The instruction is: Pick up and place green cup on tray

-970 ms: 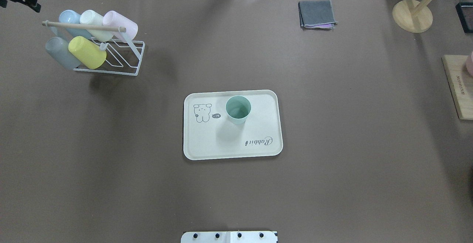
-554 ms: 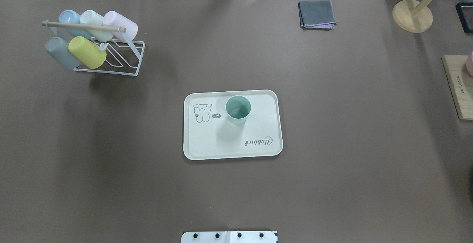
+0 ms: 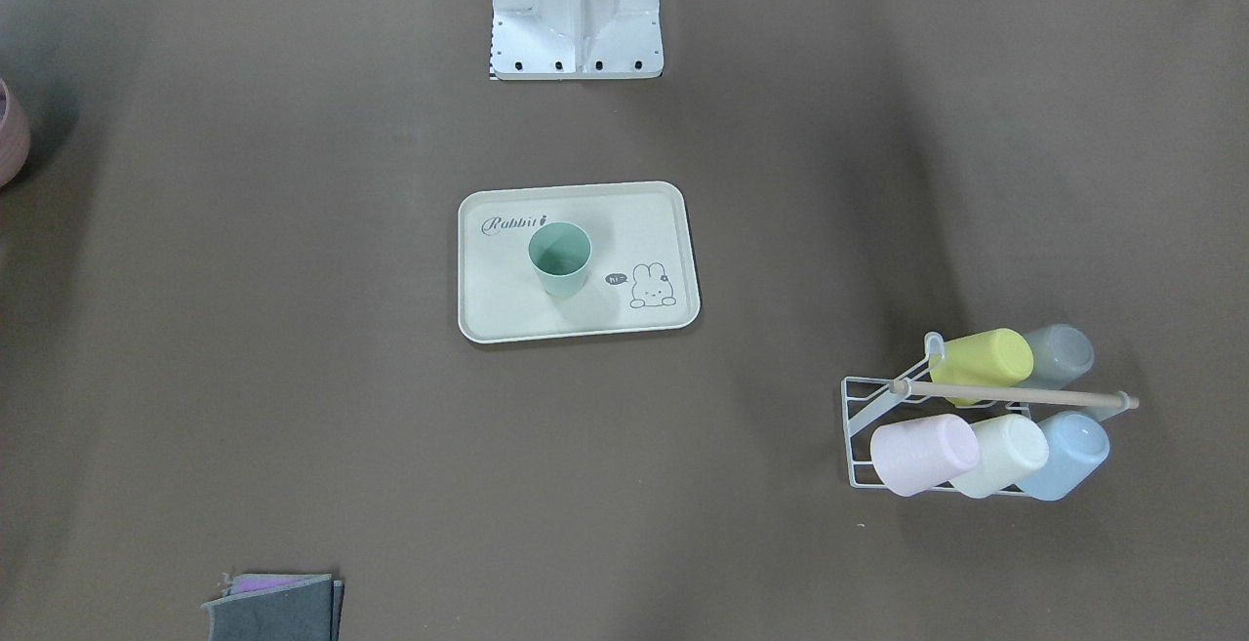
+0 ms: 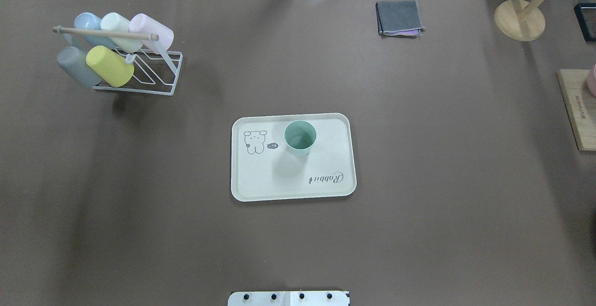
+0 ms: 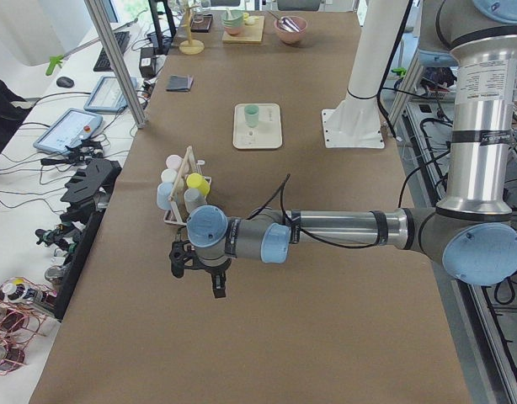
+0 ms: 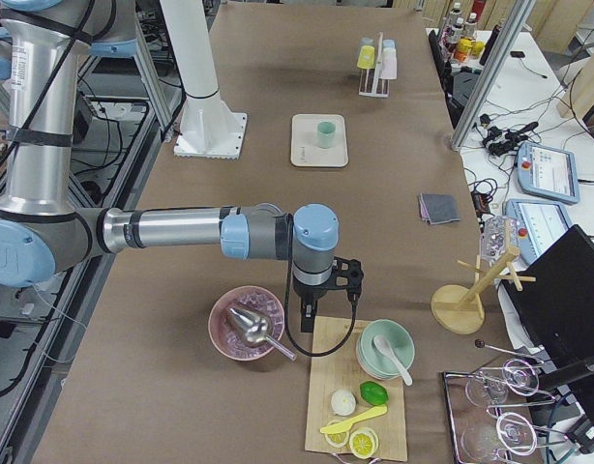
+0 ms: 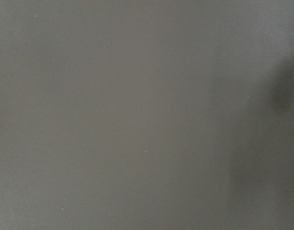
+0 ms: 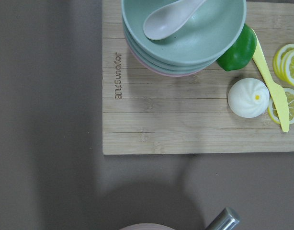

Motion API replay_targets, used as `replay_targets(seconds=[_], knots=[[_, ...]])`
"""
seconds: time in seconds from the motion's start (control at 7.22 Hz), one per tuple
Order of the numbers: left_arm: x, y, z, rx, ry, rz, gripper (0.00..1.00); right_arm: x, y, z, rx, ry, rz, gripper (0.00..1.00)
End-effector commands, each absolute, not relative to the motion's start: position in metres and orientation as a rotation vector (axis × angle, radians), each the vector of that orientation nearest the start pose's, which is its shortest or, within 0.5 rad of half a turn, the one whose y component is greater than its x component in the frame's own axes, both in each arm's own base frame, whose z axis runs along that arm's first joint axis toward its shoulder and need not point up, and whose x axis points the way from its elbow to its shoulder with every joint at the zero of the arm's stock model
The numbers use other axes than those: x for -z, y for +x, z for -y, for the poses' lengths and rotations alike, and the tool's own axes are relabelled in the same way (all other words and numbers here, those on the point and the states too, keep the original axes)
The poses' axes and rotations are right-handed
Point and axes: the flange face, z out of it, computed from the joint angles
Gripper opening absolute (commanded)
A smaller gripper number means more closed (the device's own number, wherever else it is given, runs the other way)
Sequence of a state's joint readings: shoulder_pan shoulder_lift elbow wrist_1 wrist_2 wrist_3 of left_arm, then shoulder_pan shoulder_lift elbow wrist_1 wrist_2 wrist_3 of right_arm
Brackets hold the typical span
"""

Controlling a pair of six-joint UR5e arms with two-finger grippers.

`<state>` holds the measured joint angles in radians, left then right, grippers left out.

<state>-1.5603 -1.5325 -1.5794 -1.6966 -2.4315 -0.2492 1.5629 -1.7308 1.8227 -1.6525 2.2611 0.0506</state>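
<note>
Green cup (image 4: 300,137) is standing upright, mouth up, on the tray (image 4: 260,182). It sits between the bunny drawing and the "Rabbit" script, closer to the tray's far long edge in my overhead view. Nothing is touching it. The tray lies flat mid-table (image 4: 442,213).

Neither arm is in my overhead or front views.

Left claw (image 5: 198,278): I only get it from the left side camera, hanging over bare table short of the cup rack (image 5: 184,187). It's open. Its wrist camera shows plain table surface and little else.

Right claw (image 6: 328,302): it's only in the right side camera, and it's open too. It hangs at the far end of the wooden board (image 6: 360,391), between the pink bowl (image 6: 247,324) and the stacked green bowls (image 6: 387,348). Its wrist camera looks straight down on the board, with the bowls, a spoon (image 8: 168,21), a white bun (image 8: 248,97) and lemon slices (image 8: 288,60).

Both claws are well apart from the tray.
</note>
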Motion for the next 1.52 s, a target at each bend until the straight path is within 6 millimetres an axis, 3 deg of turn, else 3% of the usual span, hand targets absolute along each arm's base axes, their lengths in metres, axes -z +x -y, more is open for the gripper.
replay_targets(seconds=[0.0,1.39], knots=[[-0.6567,-0.0622,0.4765,0.195,-0.018,-0.831,0.99,-0.6218,0.066,0.4242,-0.035,-0.01,0.69,1.0],[-0.664,-0.071,0.4705,0.228,-0.042,-0.838,0.99,-0.6229,0.0669,0.4244,-0.032,-0.005,0.687,1.0]])
